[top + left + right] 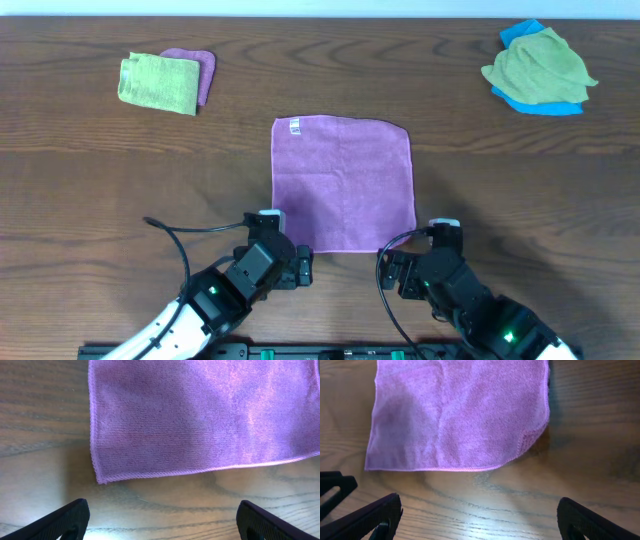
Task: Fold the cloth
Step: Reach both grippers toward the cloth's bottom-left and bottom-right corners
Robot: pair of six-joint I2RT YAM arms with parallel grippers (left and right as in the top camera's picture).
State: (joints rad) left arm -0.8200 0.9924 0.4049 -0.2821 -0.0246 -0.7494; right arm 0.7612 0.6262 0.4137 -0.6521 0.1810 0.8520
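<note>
The lilac microfibre cloth lies flat and unfolded mid-way across the wooden table, its near edge just ahead of the left gripper and right gripper, both spread wide and empty.

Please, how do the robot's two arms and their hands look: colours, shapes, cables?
The left arm and right arm are mostly black and blocky, each with a small green light and a thin black cable looping beside it. The left arm's lower part is white. The left hand and right hand have black, wedge-shaped fingers.
</note>
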